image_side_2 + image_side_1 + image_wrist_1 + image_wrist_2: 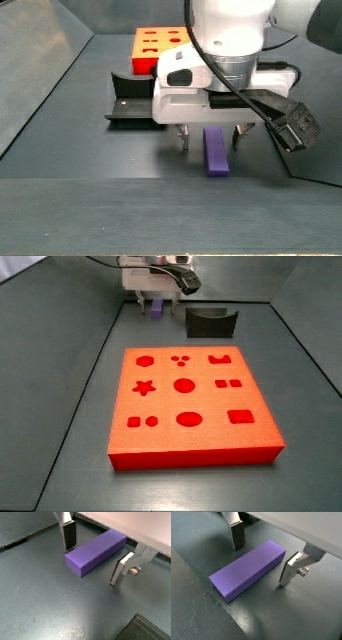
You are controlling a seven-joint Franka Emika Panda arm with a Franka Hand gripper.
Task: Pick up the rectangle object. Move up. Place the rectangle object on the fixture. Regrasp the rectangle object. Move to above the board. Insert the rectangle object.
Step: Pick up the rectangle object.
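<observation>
The rectangle object [96,553] [247,568] is a smooth purple block lying flat on the dark floor. My gripper [92,561] [260,561] is open and straddles it, one finger [69,535] on each long side with a gap to the block. In a side view the block [217,150] lies under the gripper [211,136]. The dark fixture [209,322] [130,100] stands beside the gripper. The orange-red board [191,406] with shaped cut-outs lies further off, partly hidden behind the arm [158,40].
Grey enclosure walls [40,70] slope up around the floor. A dark plate corner [147,629] shows in a wrist view. A cable [221,75] loops over the gripper body.
</observation>
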